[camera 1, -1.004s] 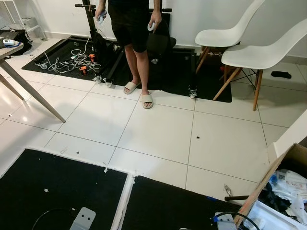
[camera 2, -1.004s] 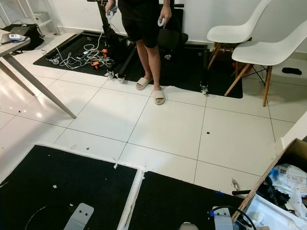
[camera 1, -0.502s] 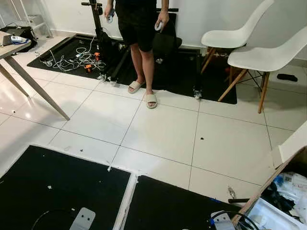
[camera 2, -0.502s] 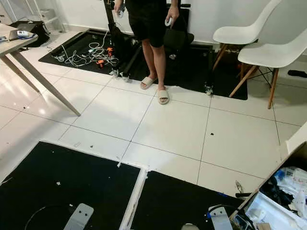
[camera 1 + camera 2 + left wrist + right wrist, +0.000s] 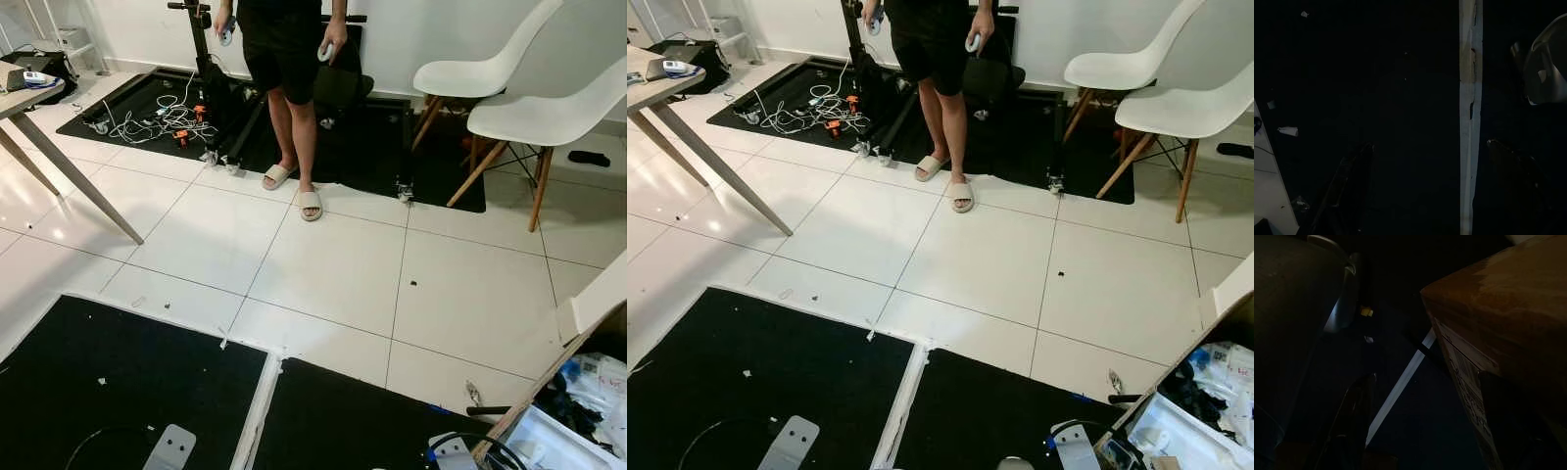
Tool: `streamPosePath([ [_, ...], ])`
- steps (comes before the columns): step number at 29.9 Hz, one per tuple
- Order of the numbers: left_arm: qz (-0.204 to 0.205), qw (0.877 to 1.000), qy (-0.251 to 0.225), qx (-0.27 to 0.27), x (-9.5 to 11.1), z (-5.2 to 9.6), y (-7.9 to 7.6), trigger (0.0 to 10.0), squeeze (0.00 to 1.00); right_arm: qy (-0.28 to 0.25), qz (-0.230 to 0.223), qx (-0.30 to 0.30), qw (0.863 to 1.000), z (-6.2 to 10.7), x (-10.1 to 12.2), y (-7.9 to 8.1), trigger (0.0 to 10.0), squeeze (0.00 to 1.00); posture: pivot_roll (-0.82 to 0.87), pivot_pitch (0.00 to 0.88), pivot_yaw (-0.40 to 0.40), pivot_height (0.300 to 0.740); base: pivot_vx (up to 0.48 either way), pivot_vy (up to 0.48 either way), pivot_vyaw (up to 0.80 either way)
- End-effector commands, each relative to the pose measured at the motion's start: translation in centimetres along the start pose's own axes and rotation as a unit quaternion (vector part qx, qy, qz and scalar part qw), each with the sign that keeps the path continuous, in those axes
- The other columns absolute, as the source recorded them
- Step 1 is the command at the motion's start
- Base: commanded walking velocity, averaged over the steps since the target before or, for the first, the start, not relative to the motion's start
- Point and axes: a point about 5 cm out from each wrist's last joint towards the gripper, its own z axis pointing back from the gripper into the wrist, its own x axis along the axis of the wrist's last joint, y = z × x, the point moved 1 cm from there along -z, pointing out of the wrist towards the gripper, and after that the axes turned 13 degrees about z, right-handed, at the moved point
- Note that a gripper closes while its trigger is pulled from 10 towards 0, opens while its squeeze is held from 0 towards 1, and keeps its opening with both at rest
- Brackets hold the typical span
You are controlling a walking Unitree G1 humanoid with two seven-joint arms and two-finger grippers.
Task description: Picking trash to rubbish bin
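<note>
White tiled floor [image 5: 333, 274] ahead, two black mats [image 5: 118, 382] at near edge. Cardboard box [image 5: 1200, 392] of trash at near right, holding paper and plastic scraps [image 5: 1220, 377]. Person [image 5: 289, 59] stands across floor in sandals, controller in each hand. Two white chairs [image 5: 529, 108] at far right; table [image 5: 29, 98] at left. Left gripper [image 5: 1420, 186] hangs over dark mat, fingers wide apart, empty. Right gripper [image 5: 1425, 431] hangs beside cardboard box, fingers apart, empty.
</note>
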Motion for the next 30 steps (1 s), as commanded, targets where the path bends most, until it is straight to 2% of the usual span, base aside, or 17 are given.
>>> streamPosePath([
  [1, 0.0, 1.0, 0.01, 0.002, -0.59, 0.06, -0.01, 10.0, 0.0, -0.014, 0.006, -0.011, 1.0, -0.04, 0.71, -0.75, 10.0, 0.0, 0.09, 0.025, 0.015, 0.74, 0.0, 0.0, 0.0],
  [6, 0.001, 1.0, 0.011, 0.001, -0.66, 0.06, -0.06, 10.0, 0.0, -0.019, 0.012, 0.005, 1.0, -0.04, 0.81, -0.5, 10.0, 0.0, 0.09, 0.03, 0.014, 0.74, 0.0, 0.0, 0.0],
  [16, 0.002, 1.0, 0.012, 0.002, -0.79, 0.07, -0.1, 10.0, 0.0, -0.014, 0.005, -0.006, 1.0, -0.03, 0.51, -0.86, 10.0, 0.0, 0.09, 0.03, 0.014, 0.74, 0.0, 0.0, 0.79],
  [30, 0.002, 1.0, 0.012, 0.004, -0.78, 0.09, 0.05, 10.0, 0.0, -0.015, 0.009, 0.0, 1.0, -0.03, 0.61, -0.52, 10.0, 0.0, 0.09, 0.03, 0.02, 0.74, 0.0, 0.0, 0.0],
])
